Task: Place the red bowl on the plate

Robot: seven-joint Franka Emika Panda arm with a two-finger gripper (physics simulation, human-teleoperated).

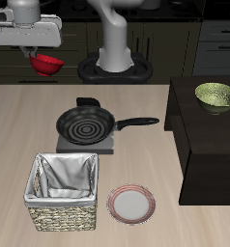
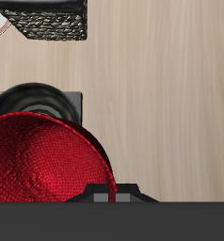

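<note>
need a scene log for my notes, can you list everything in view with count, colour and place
red bowl: 1, glossy red, held in the air by the gripper, far back over the table
plate: 1, white-grey centre, pinkish-brown rim, near the table's front edge, beside the basket
basket: 1, woven beige with grey liner, near the front edge
frying pan: 1, black, on the burner mid-table
burner: 1, grey-black, under the pan
green bowl: 1, olive speckled, on the dark cabinet
dark cabinet: 1, on the table, at its right side
gripper: 1, white-grey, shut on the red bowl's rim
</note>
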